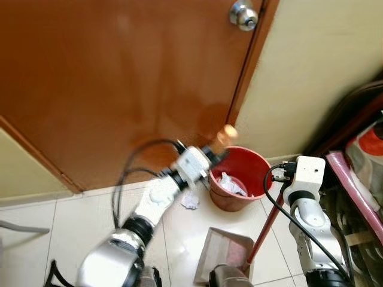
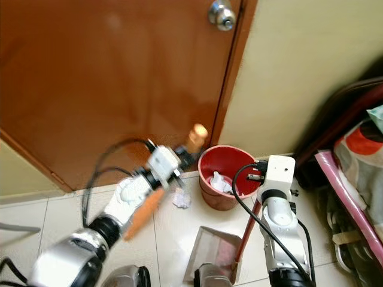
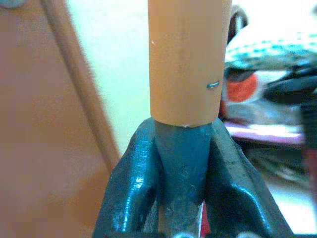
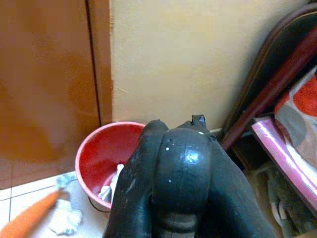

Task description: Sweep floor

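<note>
Head views: my left gripper (image 1: 216, 156) pinches the orange broom handle (image 2: 197, 134), crumpled paper (image 1: 190, 201) just below it beside the red bin (image 1: 238, 178). My right gripper (image 4: 173, 148) grips the red dustpan handle (image 1: 263, 230).

Left wrist: fingers (image 3: 133, 173) clamped on a stiff, light, smooth pole; I would grip mid-shaft.

Right wrist: fingers clamped on the handle's black end; bin ahead holds paper.

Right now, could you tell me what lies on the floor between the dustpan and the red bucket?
Only bare tile separates the dustpan from the red bucket in the right eye view; the crumpled paper lies left of the bucket.
</note>
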Tool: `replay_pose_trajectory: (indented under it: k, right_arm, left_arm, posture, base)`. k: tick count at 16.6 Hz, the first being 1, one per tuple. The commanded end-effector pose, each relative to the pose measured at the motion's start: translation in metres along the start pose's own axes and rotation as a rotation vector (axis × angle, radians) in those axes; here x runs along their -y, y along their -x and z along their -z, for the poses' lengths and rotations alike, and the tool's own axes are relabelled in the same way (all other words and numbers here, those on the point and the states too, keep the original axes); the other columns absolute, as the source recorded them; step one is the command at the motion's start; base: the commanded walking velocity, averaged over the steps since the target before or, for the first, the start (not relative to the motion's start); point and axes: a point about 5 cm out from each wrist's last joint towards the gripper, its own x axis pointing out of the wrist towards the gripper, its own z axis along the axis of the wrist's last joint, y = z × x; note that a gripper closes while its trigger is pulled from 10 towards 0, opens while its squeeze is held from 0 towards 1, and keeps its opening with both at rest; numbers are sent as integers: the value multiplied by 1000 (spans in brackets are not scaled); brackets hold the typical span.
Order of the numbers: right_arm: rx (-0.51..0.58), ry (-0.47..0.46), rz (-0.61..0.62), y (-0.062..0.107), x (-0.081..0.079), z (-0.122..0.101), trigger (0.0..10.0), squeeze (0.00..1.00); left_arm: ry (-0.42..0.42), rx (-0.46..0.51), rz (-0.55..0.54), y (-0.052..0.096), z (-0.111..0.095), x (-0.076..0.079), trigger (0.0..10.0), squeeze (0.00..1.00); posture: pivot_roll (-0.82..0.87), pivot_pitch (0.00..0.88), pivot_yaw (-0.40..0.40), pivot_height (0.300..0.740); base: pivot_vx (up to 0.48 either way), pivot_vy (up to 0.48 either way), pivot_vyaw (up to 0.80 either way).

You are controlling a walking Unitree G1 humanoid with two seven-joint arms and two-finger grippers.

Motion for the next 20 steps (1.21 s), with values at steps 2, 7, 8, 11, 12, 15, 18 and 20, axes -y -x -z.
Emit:
replay_pose_trajectory:
  k: [2, 7, 8, 11, 12, 15, 18, 20]
  right_arm:
    - [-80, 15, -17, 1, 1, 14, 10000, 0]
    - [-131, 58, -23, -2, 6, 20, 10000, 0]
    - [-134, 70, -10, -4, 10, 21, 10000, 0]
    - [-107, 176, 92, -10, 28, 13, 10000, 0]
    - [-73, 193, 124, -13, 33, 7, 10000, 0]
    - [6, 190, 168, -19, 38, -9, 10000, 0]
    - [45, 149, 145, -24, 32, -17, 10000, 0]
    - [38, 180, 150, -26, 27, -15, 10000, 0]
  left_arm:
    - [34, 67, 137, 0, -5, 16, 10000, 0]
    - [125, -12, 376, 47, 11, 17, 10000, 0]
    - [134, -30, 389, 57, 12, 15, 10000, 0]
    - [164, -60, 342, 88, 8, 3, 10000, 0]
    - [197, -66, 272, 95, 6, -2, 10000, 0]
    - [198, -159, -65, 102, 7, -29, 10000, 0]
    - [229, -202, -323, 118, 8, -49, 10000, 0]
    - [253, -205, -507, 132, 8, -59, 10000, 0]
  posture:
    - [-79, 109, -40, 740]
    - [-57, 114, -36, 740]
    - [-51, 116, -36, 740]
    - [-34, 119, -37, 740]
    - [-32, 120, -36, 740]
    - [-19, 131, -33, 740]
    - [-13, 133, -40, 740]
    - [-9, 124, -47, 740]
  base:
    - [0, 0, 0]
    - [0, 0, 0]
    - [0, 0, 0]
    - [0, 0, 0]
    - [0, 0, 0]
    - [0, 0, 0]
    - [0, 0, 0]
    - [0, 0, 0]
